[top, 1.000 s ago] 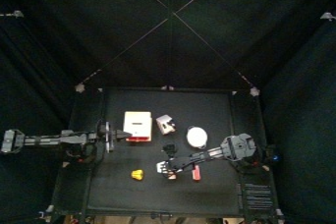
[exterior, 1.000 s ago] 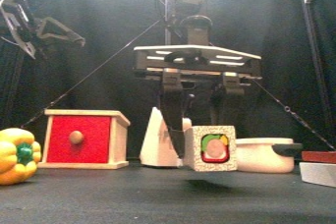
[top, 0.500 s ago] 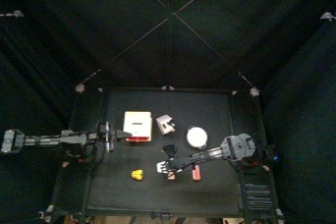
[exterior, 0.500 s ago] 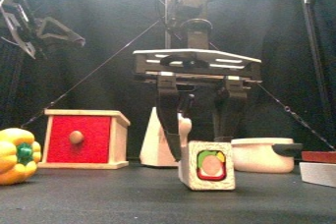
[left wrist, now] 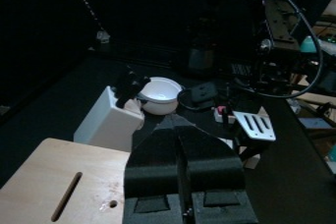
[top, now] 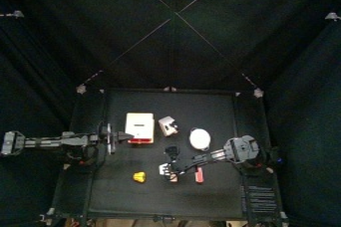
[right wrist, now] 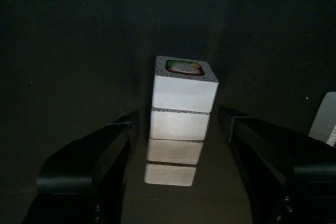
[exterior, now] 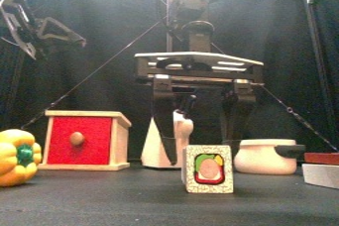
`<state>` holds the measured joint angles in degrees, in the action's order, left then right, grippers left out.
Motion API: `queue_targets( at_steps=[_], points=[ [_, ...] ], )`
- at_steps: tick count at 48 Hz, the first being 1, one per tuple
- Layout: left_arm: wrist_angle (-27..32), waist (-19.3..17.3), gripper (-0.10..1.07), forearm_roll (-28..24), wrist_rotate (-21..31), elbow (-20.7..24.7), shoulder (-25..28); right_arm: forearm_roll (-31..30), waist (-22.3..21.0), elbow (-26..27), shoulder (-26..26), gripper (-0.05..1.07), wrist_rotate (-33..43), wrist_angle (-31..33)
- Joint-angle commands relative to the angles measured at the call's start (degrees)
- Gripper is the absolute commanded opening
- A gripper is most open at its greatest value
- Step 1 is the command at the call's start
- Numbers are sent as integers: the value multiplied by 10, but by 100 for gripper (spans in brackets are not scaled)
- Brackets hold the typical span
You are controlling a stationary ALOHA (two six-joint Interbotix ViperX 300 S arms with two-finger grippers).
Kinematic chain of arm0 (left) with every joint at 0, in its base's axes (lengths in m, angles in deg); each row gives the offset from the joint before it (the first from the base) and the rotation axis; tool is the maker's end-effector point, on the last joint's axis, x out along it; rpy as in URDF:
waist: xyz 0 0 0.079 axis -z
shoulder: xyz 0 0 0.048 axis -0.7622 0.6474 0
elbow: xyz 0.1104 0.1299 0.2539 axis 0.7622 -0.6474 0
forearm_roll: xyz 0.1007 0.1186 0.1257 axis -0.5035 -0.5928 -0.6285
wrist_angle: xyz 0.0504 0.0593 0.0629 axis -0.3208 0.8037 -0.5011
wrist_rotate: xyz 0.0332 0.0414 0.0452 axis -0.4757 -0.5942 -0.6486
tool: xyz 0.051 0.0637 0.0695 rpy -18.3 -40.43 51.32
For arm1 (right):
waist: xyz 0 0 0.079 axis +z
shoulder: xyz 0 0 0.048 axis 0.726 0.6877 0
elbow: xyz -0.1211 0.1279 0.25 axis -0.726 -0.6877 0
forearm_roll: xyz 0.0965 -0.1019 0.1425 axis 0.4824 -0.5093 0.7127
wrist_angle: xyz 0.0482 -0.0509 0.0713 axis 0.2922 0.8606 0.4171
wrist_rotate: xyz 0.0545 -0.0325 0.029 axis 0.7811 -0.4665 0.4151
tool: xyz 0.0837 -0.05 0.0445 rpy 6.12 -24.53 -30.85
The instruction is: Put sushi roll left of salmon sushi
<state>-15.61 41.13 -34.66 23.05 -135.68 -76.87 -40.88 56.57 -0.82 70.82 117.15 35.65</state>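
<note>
The right hand (exterior: 197, 121) hangs directly above the sushi roll (exterior: 208, 168), its two jaws spread wide to either side and touching nothing; the right wrist view shows the roll (right wrist: 180, 120) lying free between the parted jaws. The roll lies on its side on the counter (exterior: 133, 195), its cut face with a green and orange centre turned to the front. From above, the right hand (top: 172, 165) sits over the roll (top: 170, 170), which lies just beside the salmon sushi (top: 198, 175), on the side toward the yellow pepper (top: 139, 176), with a small gap between roll and salmon. Farther out from the roll, in the front view, stand a red drawer box with a round knob (exterior: 86, 140), the yellow pepper (exterior: 18, 157) near it, a pale wedge (exterior: 162, 139) and a white bowl (exterior: 267, 156) behind. The left hand (left wrist: 184, 177) hovers clenched high above the edge of the drawer box (left wrist: 59, 174), well apart from the roll.
</note>
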Motion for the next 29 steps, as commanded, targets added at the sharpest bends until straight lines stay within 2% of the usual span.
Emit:
queue_targets(
  at_steps=[1, 29],
  points=[
    [-3, -1, -3, 0, 1, 7, 3, -3, 1, 11, -22, 94, 1, 4],
    [-7, 6, -2, -2, -2, 7, 2, -10, 6, 16, -31, 94, 0, 33]
  ],
)
